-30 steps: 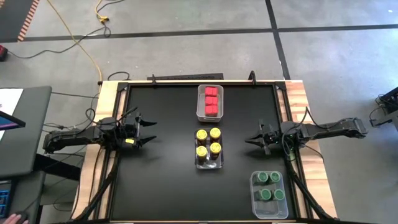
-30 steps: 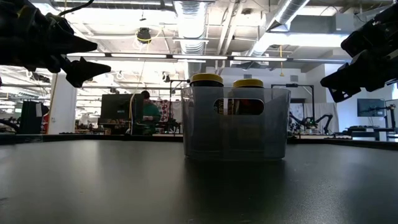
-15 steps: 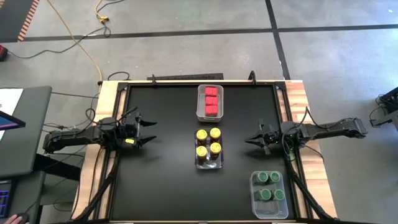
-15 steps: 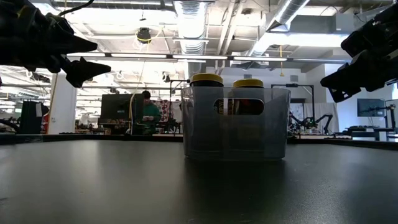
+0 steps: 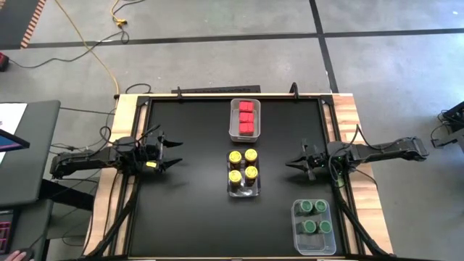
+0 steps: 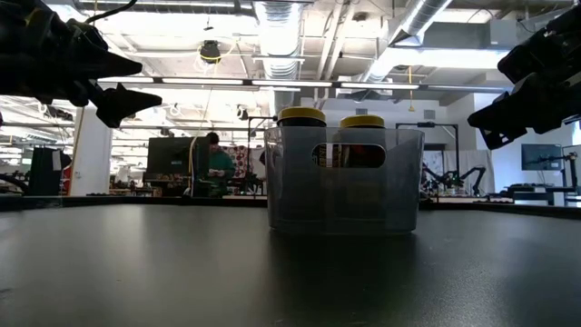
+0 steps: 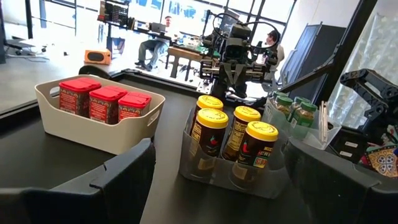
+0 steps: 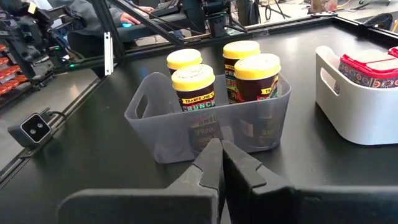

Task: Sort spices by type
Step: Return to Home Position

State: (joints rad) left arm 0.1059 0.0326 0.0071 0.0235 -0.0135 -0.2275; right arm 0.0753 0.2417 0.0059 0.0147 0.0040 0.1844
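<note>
Red square-topped spices sit in a pale bin at the far middle of the table. Yellow-lidded jars stand in a clear bin at the centre. Green-lidded jars stand in a clear bin at the near right. My left gripper hovers open at the left edge, above the table. My right gripper hovers shut at the right edge, pointing at the yellow jars. Neither touches anything.
The black tabletop has bare room at the near left and between the bins. Wooden side rails frame it. People sit at desks in the room beyond the table.
</note>
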